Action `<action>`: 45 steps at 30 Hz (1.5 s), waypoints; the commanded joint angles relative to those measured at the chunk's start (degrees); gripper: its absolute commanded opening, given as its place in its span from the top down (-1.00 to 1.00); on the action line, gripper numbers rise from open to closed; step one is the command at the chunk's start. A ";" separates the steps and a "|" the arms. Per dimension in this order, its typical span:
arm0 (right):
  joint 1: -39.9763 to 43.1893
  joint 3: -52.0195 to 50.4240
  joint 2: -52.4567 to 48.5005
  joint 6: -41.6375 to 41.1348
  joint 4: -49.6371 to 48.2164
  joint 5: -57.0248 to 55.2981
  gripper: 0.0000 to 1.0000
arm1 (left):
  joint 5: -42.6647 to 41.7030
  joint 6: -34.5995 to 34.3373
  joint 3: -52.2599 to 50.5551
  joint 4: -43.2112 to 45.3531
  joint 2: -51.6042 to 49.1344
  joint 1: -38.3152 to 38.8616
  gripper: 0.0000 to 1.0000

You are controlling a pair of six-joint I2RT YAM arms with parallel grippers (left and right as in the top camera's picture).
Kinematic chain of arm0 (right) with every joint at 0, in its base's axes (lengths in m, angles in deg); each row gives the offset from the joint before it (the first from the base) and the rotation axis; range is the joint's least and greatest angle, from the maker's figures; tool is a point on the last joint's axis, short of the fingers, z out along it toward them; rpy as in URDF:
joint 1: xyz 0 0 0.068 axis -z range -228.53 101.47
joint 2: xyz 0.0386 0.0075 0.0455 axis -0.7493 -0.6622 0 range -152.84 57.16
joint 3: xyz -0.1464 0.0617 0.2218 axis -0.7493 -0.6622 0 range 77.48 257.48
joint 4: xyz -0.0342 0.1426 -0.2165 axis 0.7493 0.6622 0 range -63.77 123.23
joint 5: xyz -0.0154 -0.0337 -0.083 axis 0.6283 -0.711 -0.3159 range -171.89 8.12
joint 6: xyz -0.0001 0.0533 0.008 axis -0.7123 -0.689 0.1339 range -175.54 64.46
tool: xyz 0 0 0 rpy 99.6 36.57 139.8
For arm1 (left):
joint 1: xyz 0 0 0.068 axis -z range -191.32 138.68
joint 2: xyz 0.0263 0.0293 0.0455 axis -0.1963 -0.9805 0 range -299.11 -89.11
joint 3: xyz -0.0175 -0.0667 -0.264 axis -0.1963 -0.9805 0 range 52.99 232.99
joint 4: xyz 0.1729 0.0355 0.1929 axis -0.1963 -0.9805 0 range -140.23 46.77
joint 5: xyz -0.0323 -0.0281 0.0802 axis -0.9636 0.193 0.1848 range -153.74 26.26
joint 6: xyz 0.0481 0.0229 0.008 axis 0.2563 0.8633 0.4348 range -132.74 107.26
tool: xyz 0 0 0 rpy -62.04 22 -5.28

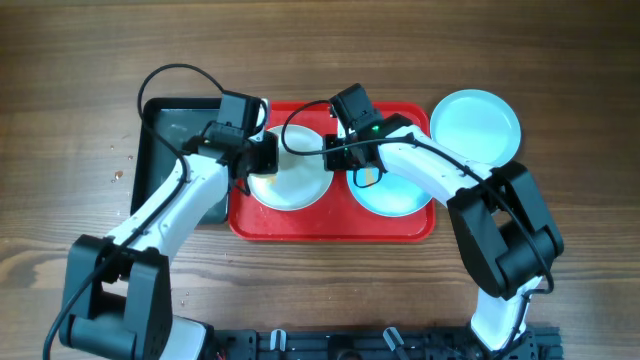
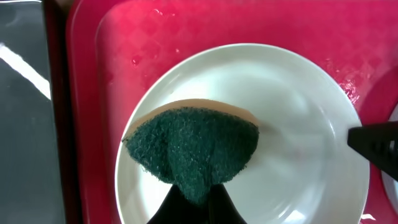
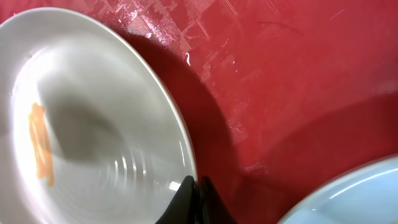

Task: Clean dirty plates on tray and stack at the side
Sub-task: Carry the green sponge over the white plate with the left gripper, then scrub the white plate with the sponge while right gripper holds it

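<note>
Two pincers work one white plate (image 2: 298, 118). The left pincer (image 2: 198, 200) pinches a soft green scouring sponge (image 2: 193, 146) over its bowl. The right pincer (image 3: 196, 198), pressed together, seems to nip the thin rim, probably the best hold on a stiff, slick, breakable dish. The plate lies in the red tray (image 3: 280, 74). The right wrist and overhead views show a yellowish smear (image 3: 40, 146); only overhead shows a turquoise plate (image 1: 478, 125) out on the desk (image 1: 560, 60).

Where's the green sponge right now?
In the left wrist view the green sponge is pinched in the left gripper, over the white plate on the left half of the red tray.
</note>
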 commanded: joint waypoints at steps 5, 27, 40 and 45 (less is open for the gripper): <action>0.07 -0.57 -1.18 -4.44 0.11 3.02 0.90 | 5.49 -3.74 -0.37 -0.31 -0.44 1.62 0.92; -0.98 -3.50 -1.18 -2.25 -6.16 1.38 0.67 | 7.65 -3.72 -0.59 -1.57 -0.48 1.62 0.92; -1.20 -3.50 -1.18 -2.08 -6.34 1.75 0.92 | 13.25 -6.73 -0.70 -1.57 -8.07 1.73 0.92; -1.20 -3.50 -1.18 -2.12 -6.32 1.77 0.91 | 7.74 -6.73 -1.60 -1.11 -10.10 1.73 0.92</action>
